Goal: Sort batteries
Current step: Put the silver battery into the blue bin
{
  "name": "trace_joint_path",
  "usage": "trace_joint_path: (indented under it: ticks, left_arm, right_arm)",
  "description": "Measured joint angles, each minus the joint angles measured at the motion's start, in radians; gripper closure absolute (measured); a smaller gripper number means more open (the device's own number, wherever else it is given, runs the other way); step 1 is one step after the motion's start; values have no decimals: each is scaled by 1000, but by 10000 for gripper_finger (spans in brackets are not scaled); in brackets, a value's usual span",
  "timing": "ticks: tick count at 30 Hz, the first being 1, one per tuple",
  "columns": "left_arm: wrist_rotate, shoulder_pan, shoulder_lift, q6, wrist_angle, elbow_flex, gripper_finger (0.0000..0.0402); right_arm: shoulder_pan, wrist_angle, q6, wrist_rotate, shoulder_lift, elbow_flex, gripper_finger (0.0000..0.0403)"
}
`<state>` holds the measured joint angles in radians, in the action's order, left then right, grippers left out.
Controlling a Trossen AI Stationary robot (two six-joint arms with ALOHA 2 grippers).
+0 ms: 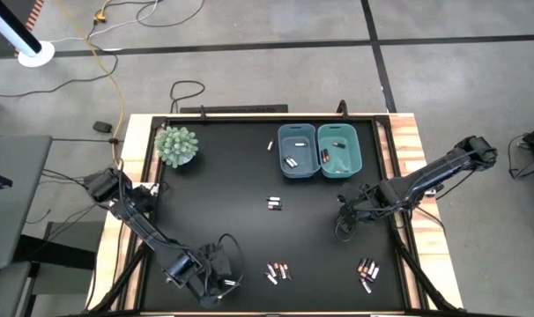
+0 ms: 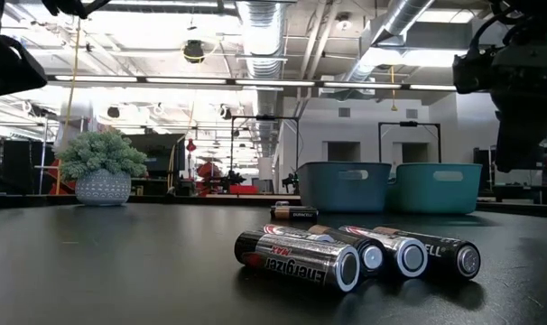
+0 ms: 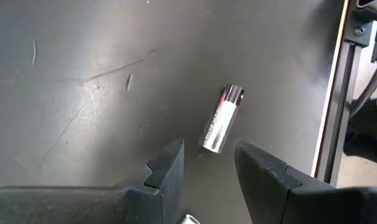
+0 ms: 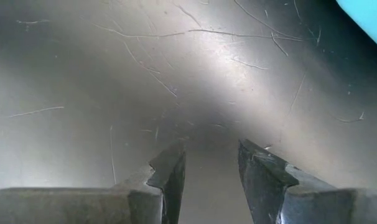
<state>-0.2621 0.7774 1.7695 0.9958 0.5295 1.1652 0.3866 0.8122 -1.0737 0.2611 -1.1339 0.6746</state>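
Left gripper (image 3: 208, 171) parted, nothing held, over one battery (image 3: 223, 118) by the surface's edge rail (image 3: 333, 93).
Right gripper (image 4: 210, 171) parted and holding nothing at 4 o'clock; bare surface (image 1: 223, 185) around center.

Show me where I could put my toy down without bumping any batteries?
The wide bare patch between the plant and the lone batteries mid-table is free. Crowded spots: the bins at the far edge, and the near edge, with two battery clusters and the left gripper.

Our high view straight down over the whole table (image 1: 214, 176), our low view level at tabletop, batteries (image 2: 301, 257) close, bins (image 2: 343, 185) shared with overhead, wrist views close on the surface.
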Motion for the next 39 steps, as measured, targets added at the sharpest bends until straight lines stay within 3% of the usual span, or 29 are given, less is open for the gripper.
trace_joint_path:
  ticks: [12,21,30,39]
  left_arm:
    - [1,-27,0,-11,-47,0,253]
    - [-24,-21,0,-334,-57,-5,244]
    - [-114,-22,0,-397,-58,-5,259]
    - [-117,-25,61,-390,-133,-5,260]
  right_arm:
    - [0,-9,0,0,0,0,239]
    - [0,-16,-4,0,0,0,239]
    - [17,-21,-36,0,0,0,239]
    - [64,-18,-37,0,0,0,239]
